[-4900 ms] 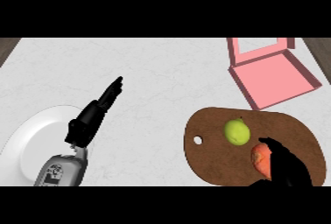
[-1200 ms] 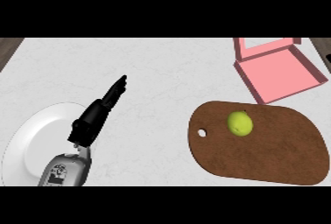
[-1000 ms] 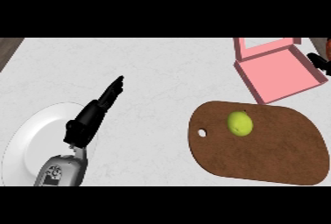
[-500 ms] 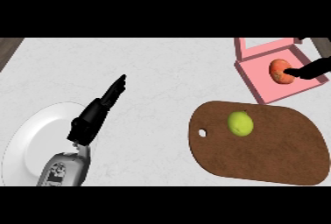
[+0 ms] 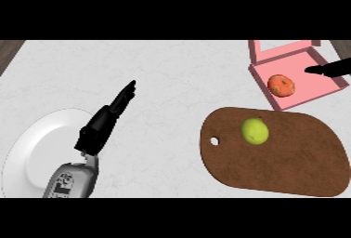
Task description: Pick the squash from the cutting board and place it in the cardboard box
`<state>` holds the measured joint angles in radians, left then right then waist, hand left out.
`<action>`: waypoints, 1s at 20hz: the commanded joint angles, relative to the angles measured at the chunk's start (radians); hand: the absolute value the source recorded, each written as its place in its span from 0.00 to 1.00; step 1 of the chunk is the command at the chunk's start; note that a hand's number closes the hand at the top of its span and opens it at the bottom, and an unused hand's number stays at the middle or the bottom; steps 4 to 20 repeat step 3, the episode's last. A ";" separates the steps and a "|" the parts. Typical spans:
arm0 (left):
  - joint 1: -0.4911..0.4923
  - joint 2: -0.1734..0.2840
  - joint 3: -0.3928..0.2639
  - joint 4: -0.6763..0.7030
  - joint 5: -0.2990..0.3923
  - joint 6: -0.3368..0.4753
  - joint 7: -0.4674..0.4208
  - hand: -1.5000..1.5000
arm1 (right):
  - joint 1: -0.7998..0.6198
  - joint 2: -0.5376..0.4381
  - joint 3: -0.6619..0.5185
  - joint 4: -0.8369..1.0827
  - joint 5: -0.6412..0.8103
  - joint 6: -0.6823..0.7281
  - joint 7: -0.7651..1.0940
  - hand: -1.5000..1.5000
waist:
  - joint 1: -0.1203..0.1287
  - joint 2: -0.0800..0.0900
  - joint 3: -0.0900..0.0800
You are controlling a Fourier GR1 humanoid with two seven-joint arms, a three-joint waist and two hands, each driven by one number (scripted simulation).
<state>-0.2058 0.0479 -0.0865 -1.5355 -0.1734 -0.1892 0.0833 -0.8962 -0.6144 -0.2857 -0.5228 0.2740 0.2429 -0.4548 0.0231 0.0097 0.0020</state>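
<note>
Lying in the pink box (image 5: 322, 86) at upper right, the round, probably firm squash (image 5: 282, 85) is sitting apart from the right hand (image 5: 330, 69), whose fingers are reaching straight and empty.

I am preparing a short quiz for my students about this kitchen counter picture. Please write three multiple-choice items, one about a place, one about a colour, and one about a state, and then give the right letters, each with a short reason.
1. Where does the orange squash lie?
A. on the cutting board
B. inside the pink box
C. on the white plate

2. What colour is the fruit on the cutting board?
A. yellow-green
B. red
C. blue

3. In what state is the left hand?
A. curled round the squash
B. open, with its fingers straight
C. pressing down on the fruit

Answers:
1. B: the squash rests on the floor of the pink box, apart from the board.
2. A: the single round fruit on the brown board is yellow-green.
3. B: the left hand reaches over the rim of the white plate with straight fingers and holds nothing.
</note>
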 commanded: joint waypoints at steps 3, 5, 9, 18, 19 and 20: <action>0.004 0.007 0.006 -0.008 0.009 -0.011 -0.004 0.50 | -0.053 -0.118 -0.180 0.145 -0.170 0.149 0.009 0.00 | 0.005 0.003 0.000; 0.004 0.007 0.006 -0.008 0.009 -0.011 -0.004 0.50 | -0.053 -0.118 -0.180 0.145 -0.170 0.149 0.009 0.00 | 0.005 0.003 0.000; 0.004 0.007 0.006 -0.008 0.009 -0.011 -0.004 0.50 | -0.053 -0.118 -0.180 0.145 -0.170 0.149 0.009 0.00 | 0.005 0.003 0.000; 0.004 0.007 0.006 -0.008 0.009 -0.011 -0.004 0.50 | -0.053 -0.118 -0.180 0.145 -0.170 0.149 0.009 0.00 | 0.005 0.003 0.000; 0.004 0.007 0.006 -0.008 0.009 -0.011 -0.004 0.50 | -0.053 -0.118 -0.180 0.145 -0.170 0.149 0.009 0.00 | 0.005 0.003 0.000; 0.004 0.007 0.006 -0.008 0.009 -0.011 -0.004 0.50 | -0.053 -0.118 -0.180 0.145 -0.170 0.149 0.009 0.00 | 0.005 0.003 0.000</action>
